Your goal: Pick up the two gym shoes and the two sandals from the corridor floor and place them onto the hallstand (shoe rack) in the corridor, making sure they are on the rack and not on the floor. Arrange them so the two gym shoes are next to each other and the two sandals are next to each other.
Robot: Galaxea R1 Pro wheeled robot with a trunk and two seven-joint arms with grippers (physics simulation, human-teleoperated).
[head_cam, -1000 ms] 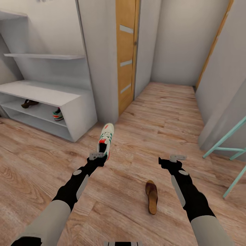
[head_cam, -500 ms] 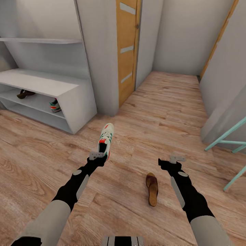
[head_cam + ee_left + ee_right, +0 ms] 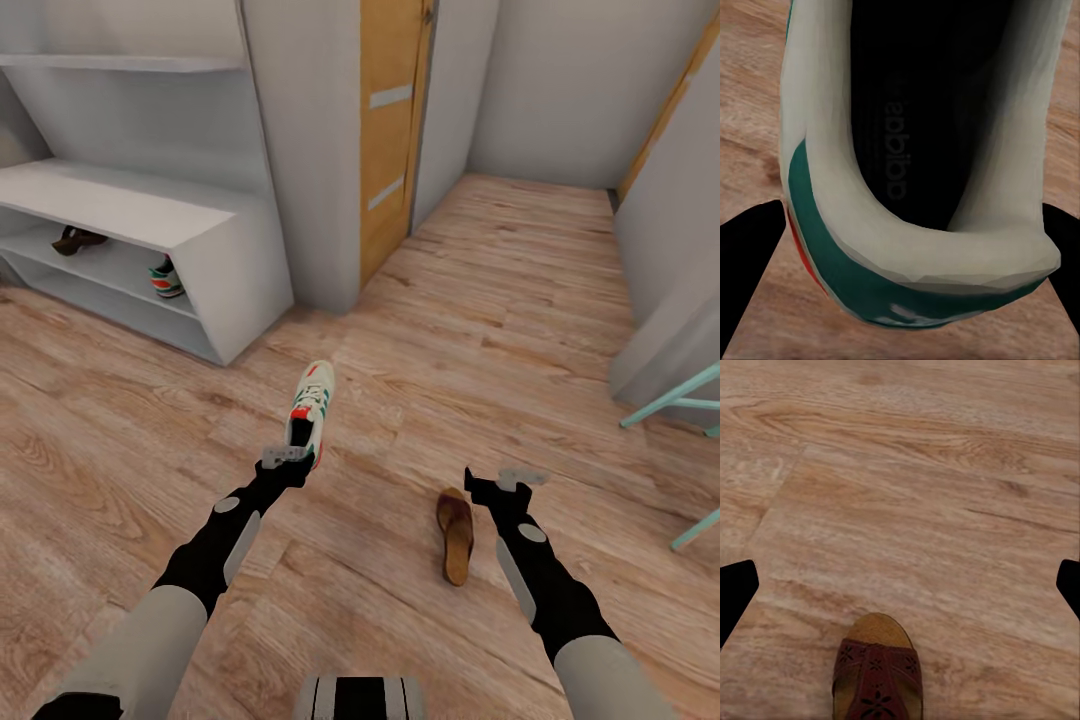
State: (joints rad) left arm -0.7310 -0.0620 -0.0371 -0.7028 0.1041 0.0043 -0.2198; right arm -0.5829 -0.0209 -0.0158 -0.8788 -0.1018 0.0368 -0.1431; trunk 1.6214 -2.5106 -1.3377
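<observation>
My left gripper is shut on the heel of a white gym shoe with green stripes, held above the corridor floor. The left wrist view looks into the shoe's dark opening, a black finger at each side. My right gripper hangs open just right of a brown sandal lying on the planks; its toe shows in the right wrist view, below the open gripper. The hallstand stands at the far left, with the other sandal and the other gym shoe on its upper open shelf.
A grey wall corner and an orange door rise behind the hallstand. The corridor runs on to the back right. Teal frame legs stand at the right edge. My base shows at the bottom.
The whole view has shifted as the robot moved, so hallstand and door sit differently. The left gripper still holds the shoe. The right gripper is lower and now close beside the floor sandal.
</observation>
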